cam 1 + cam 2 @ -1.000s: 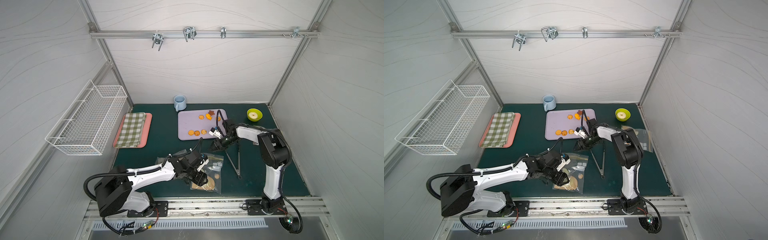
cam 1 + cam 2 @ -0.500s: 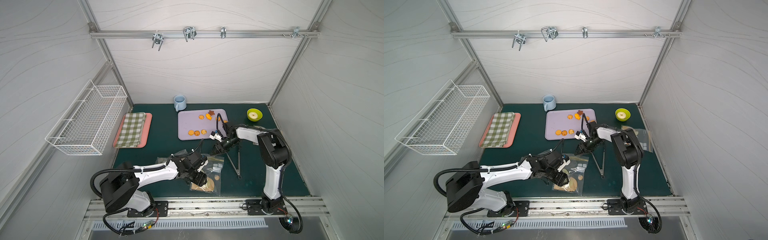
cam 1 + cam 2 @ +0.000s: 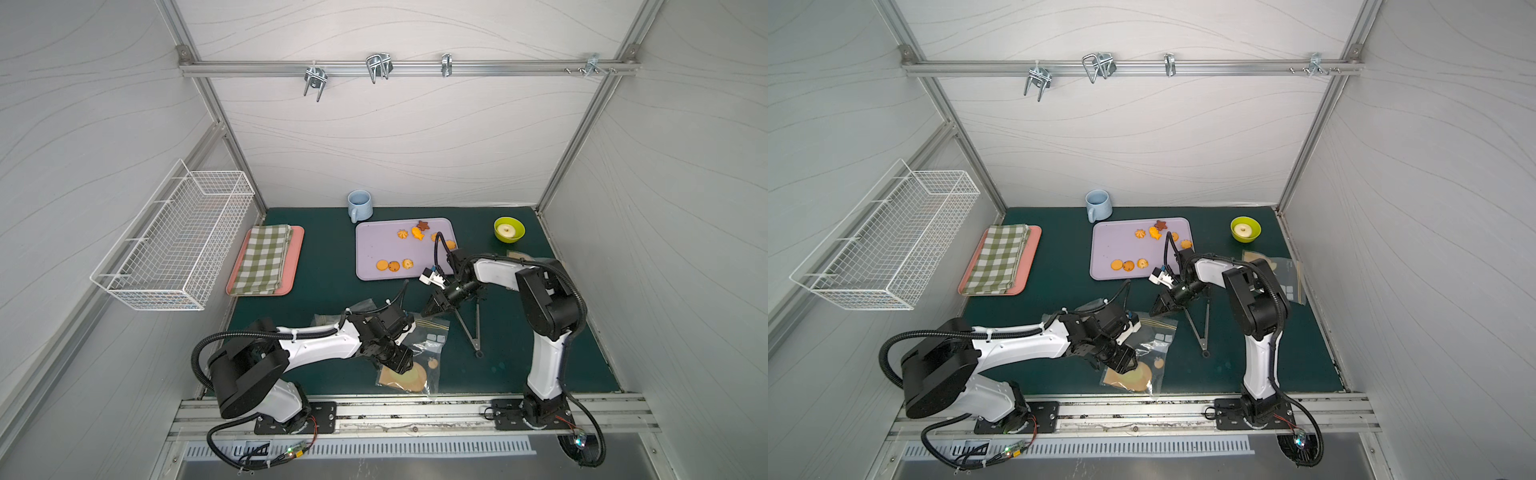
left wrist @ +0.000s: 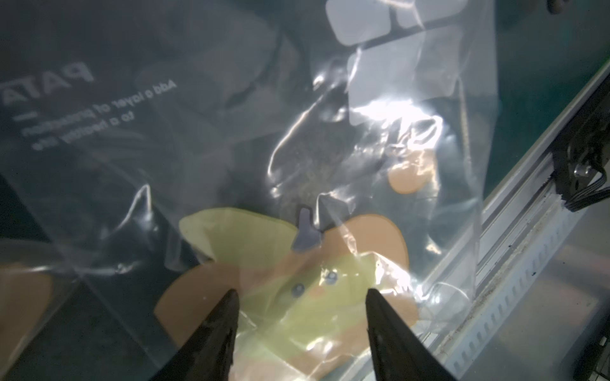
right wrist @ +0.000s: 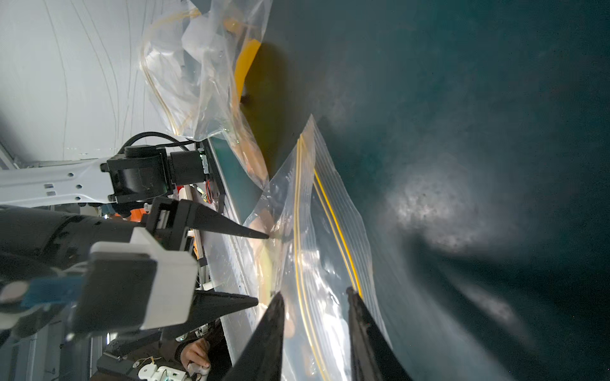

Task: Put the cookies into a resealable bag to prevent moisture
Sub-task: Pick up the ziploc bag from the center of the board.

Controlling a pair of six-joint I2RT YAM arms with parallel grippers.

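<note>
Opening the resealable bag (image 3: 434, 345); the cookies (image 3: 393, 265) lie on the lilac tray (image 3: 374, 241), well apart from it.
My left tool (image 4: 300, 293), jaws apart, bears on the bag's printed end, I judge to pin it to the surface (image 3: 332, 299); my right tool (image 5: 315, 293) straddles the zip edge, jaws narrowly apart, nothing clamped.

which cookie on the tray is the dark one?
The star cookie at the far edge of the tray, right behind the fish cookie. It is dark brown; every other one on the tray is orange-golden.

Mug (image 3: 360, 205), checked cloth (image 3: 263, 259) on pink tray (image 3: 294, 253), green bowl (image 3: 509, 229), wire basket (image 3: 178, 245)
</note>
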